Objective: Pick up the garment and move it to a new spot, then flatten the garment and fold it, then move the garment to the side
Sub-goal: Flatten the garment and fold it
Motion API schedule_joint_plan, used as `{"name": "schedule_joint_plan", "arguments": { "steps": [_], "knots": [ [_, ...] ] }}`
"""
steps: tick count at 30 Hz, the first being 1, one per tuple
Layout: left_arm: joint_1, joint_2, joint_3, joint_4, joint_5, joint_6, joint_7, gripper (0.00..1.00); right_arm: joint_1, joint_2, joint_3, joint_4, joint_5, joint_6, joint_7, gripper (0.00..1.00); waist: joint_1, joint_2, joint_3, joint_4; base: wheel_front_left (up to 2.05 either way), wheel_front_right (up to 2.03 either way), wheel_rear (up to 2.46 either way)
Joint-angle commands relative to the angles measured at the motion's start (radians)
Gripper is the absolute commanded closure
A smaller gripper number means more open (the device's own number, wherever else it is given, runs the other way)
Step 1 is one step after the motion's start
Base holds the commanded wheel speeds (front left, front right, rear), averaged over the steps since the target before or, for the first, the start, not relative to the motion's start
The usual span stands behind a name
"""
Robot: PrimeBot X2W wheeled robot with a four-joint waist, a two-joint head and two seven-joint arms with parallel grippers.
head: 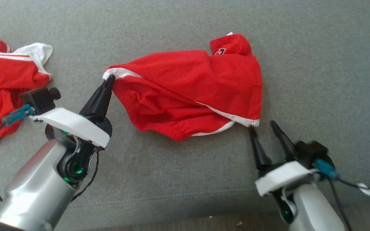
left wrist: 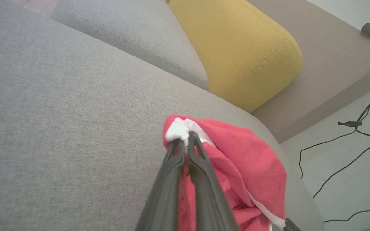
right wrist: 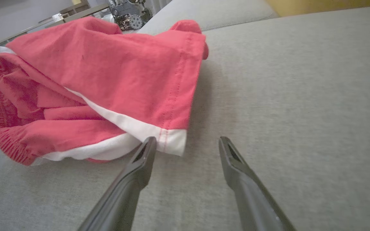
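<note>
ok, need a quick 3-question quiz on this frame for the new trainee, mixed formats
1. True or false: the left hand is shut on a white-trimmed corner of the red shorts.
2. The right hand is: A) open, by the shorts' hem corner; B) shut on the hem; C) shut, holding nothing.
3. What surface do the shorts lie on?
Key: 1 true; 2 A; 3 the grey sofa.
</note>
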Motion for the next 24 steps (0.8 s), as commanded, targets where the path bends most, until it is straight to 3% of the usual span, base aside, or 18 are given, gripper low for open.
{"name": "schedule_joint_plan", "arguments": {
  "steps": [1, 6, 7, 10, 11, 12, 18, 24],
  "knots": [
    [-0.044, 0.037, 0.046, -0.021, 0.009, 0.000, -0.016, 1.00, -0.036, 0.001, 0.053, -0.006, 0.013, 0.006, -0.007, 0.00, 0.0000, 0.0000, 0.005, 0.006, 0.00, 0.00, 0.00],
    [-0.053, 0.036, 0.045, -0.019, 0.009, 0.000, -0.019, 1.00, -0.083, 0.001, 0.102, 0.052, 0.036, 0.006, -0.007, 0.00, 0.0000, 0.0000, 0.015, 0.014, 0.00, 0.00, 0.00],
    [-0.054, 0.036, 0.044, -0.017, 0.010, 0.000, -0.019, 1.00, -0.086, 0.001, 0.106, 0.058, 0.041, 0.006, -0.007, 0.09, 0.0000, 0.0000, 0.016, 0.015, 0.00, 0.00, 0.00],
    [-0.058, 0.038, 0.040, -0.013, 0.011, 0.000, -0.020, 1.00, -0.091, 0.001, 0.119, 0.057, 0.032, 0.006, -0.007, 0.68, 0.0000, 0.0000, 0.018, 0.017, 0.00, 0.00, 0.00],
    [-0.059, 0.038, 0.039, -0.011, 0.011, 0.000, -0.020, 1.00, -0.088, 0.001, 0.117, 0.052, 0.029, 0.006, -0.007, 0.96, 0.0000, 0.0000, 0.018, 0.017, 0.00, 0.00, 0.00],
    [-0.060, 0.039, 0.038, -0.009, 0.011, 0.000, -0.020, 1.00, -0.084, 0.000, 0.118, 0.045, 0.023, 0.006, -0.007, 1.00, 0.0000, 0.0000, 0.017, 0.017, 0.00, 0.00, 0.00],
    [-0.065, 0.045, 0.037, 0.000, 0.009, 0.000, -0.021, 1.00, -0.051, -0.022, 0.128, -0.034, 0.027, 0.006, -0.007, 1.00, 0.0000, 0.0000, 0.005, 0.007, 0.00, 0.00, 0.00],
    [-0.081, 0.078, 0.026, -0.053, 0.010, 0.000, -0.020, 1.00, -0.017, -0.044, 0.076, -0.198, 0.096, 0.006, -0.007, 1.00, 0.0000, 0.0000, -0.041, -0.019, 0.00, 0.00, 0.00]
  ]
}}
